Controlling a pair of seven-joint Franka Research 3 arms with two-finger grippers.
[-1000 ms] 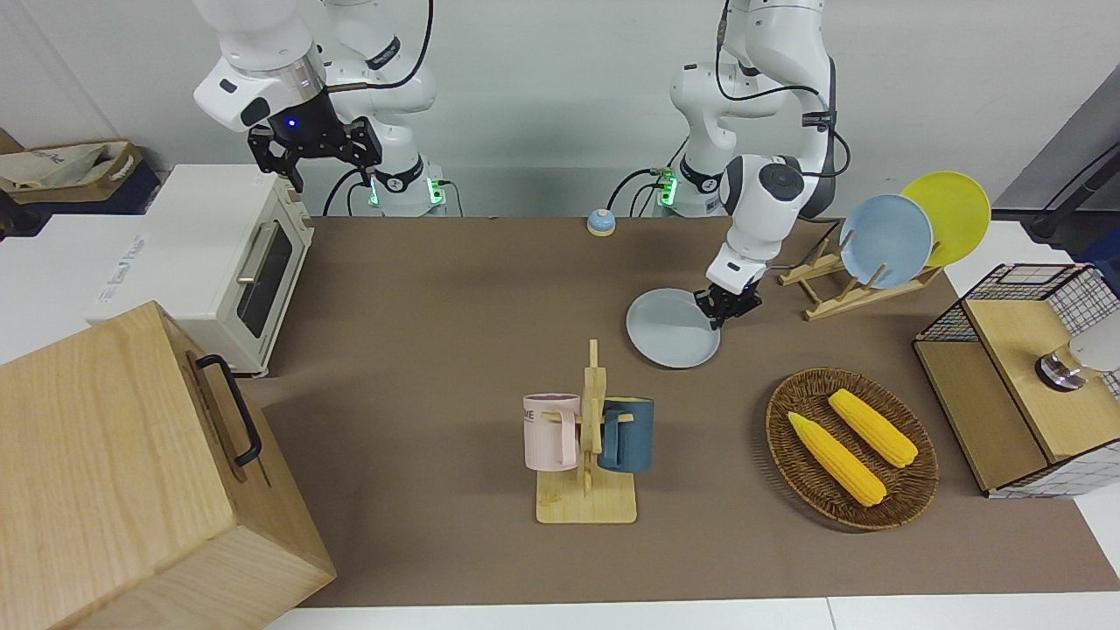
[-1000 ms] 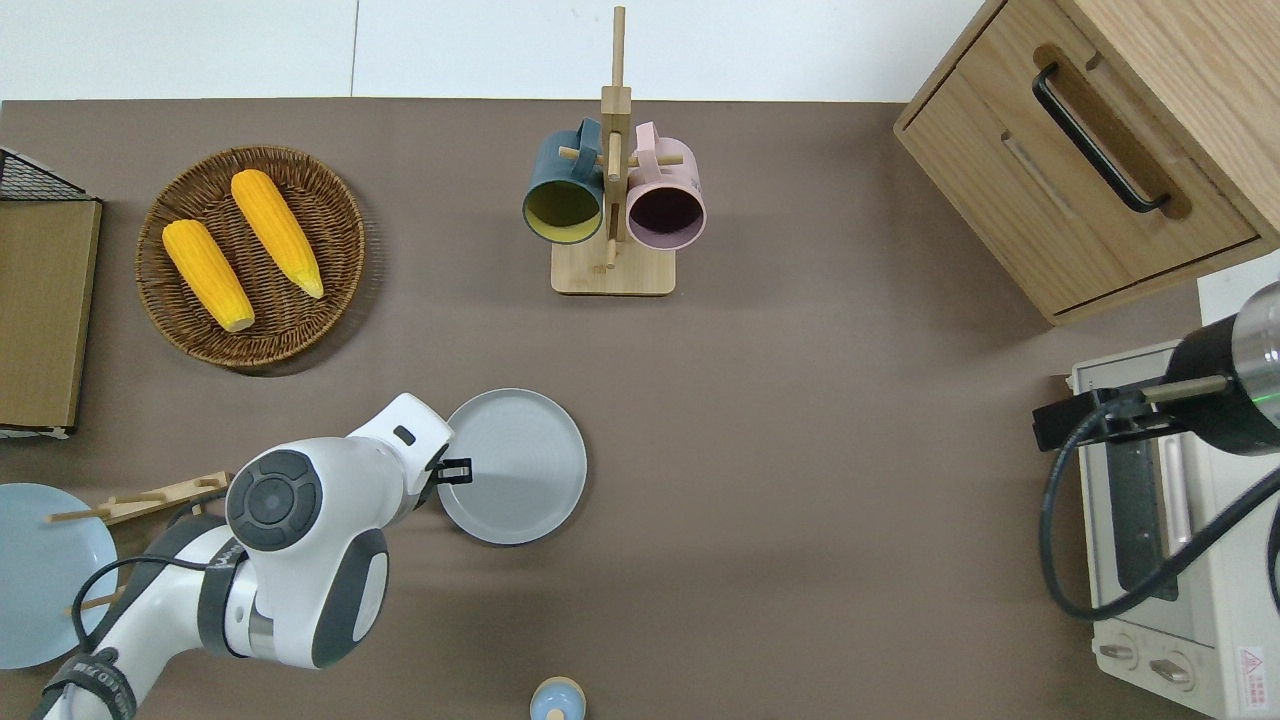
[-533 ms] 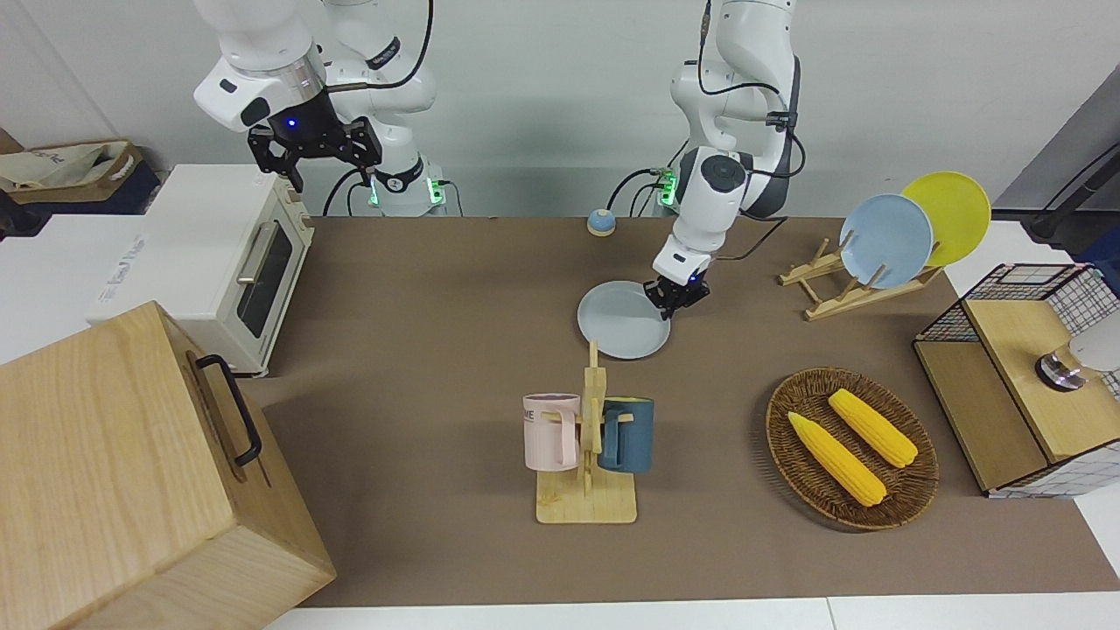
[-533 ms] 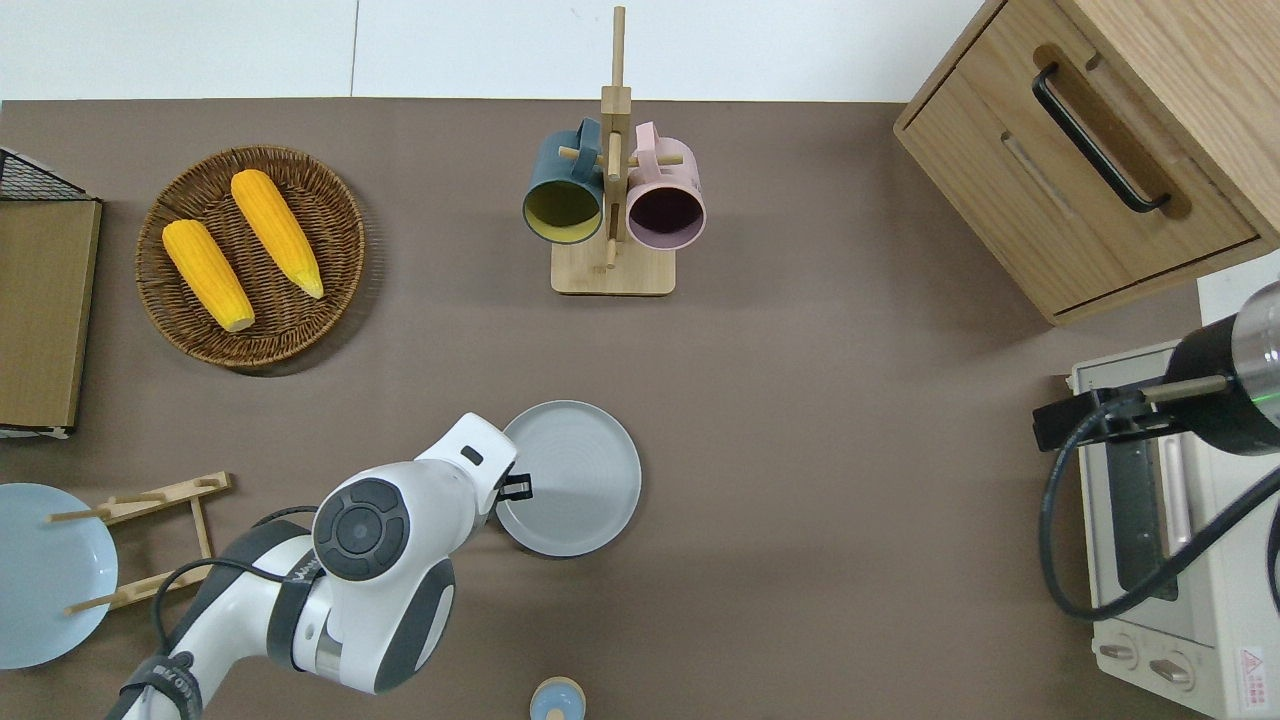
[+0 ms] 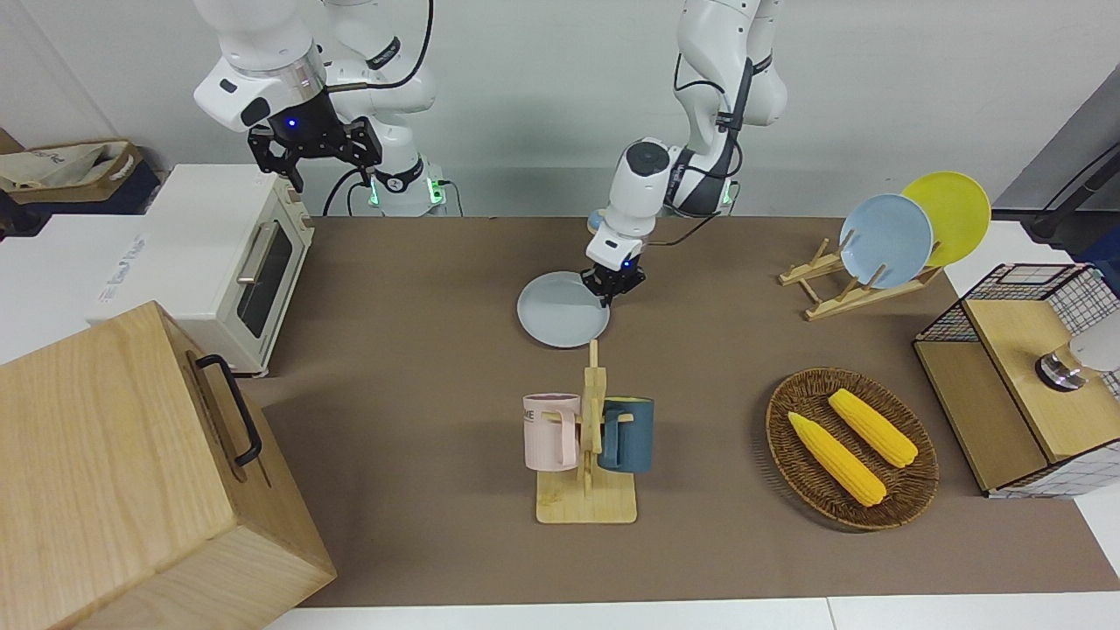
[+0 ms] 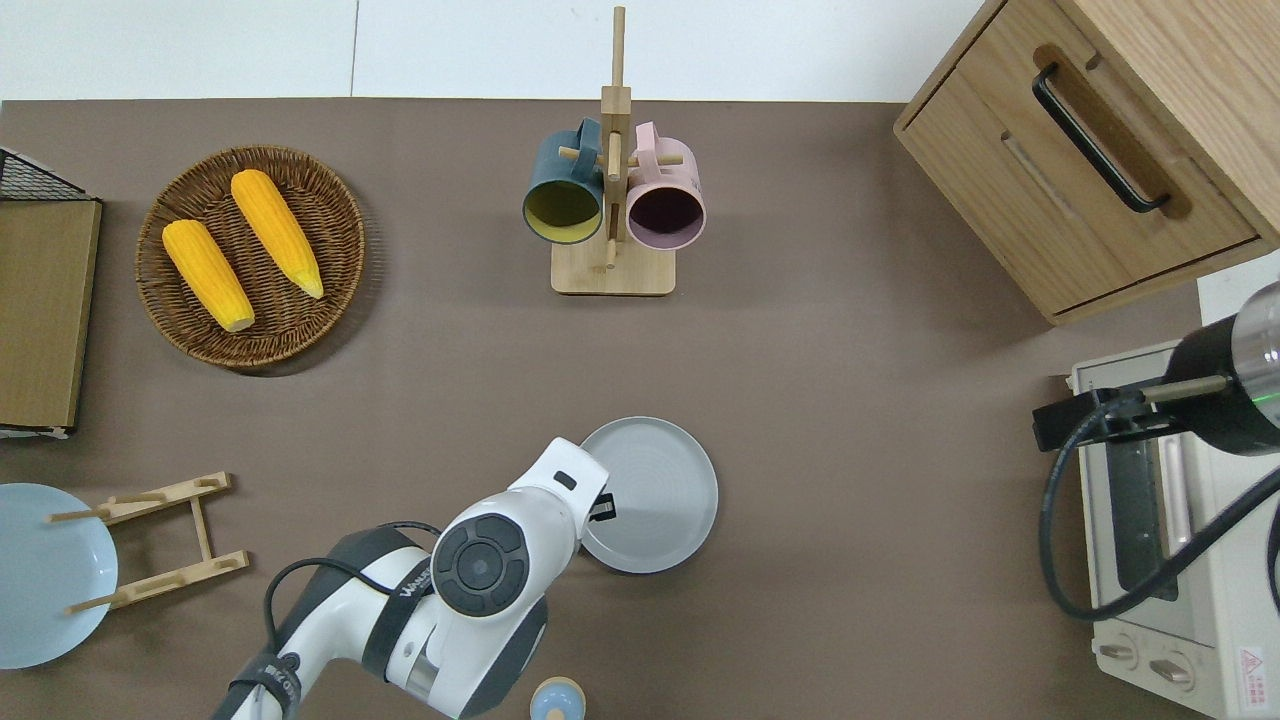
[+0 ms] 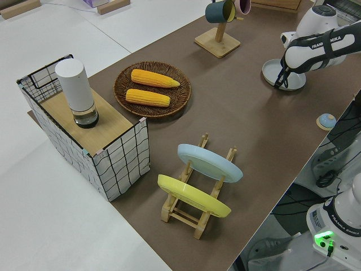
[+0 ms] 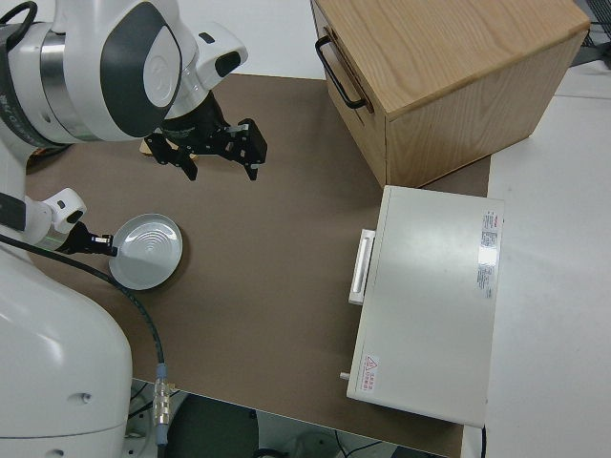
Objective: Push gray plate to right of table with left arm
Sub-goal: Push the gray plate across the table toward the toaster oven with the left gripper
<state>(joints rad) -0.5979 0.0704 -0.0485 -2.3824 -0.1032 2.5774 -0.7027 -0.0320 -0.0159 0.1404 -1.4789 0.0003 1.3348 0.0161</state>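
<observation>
**Left claw at the rim of the gray plate, mid-counter**

The wide brown-covered counter point(image 5: 420, 289) fills most of my front view. On it the biggest piece is the light wooden cabinet with a black handle point(image 5: 114, 464), in the bottom corner of that frame at the right arm's end. The white toaster oven point(image 5: 219, 254) stands just above it in the picture.

My white left arm point(image 6: 490, 565) comes up from the bottom edge of the overhead frame and reaches to its lower middle. The right arm is parked, and its black right claw point(image 5: 317, 157) has its fingers spread wide apart.

The round wicker basket point(image 6: 330, 200) sits in the upper part of the overhead frame toward the left arm's end, with two yellow corn cobs point(image 6: 240, 250) lying in it.

The round, shallow, pale gray plate point(image 6: 660, 490) lies flat on the counter in the lower middle of the overhead frame. It is nearer to the robots than the wooden mug rack point(image 6: 612, 270) with its blue and pink mugs, and well apart from it.

The black left claw point(image 6: 601, 507) is down at the plate's rim, on the edge toward the left arm's end. Its fingers are together.
</observation>
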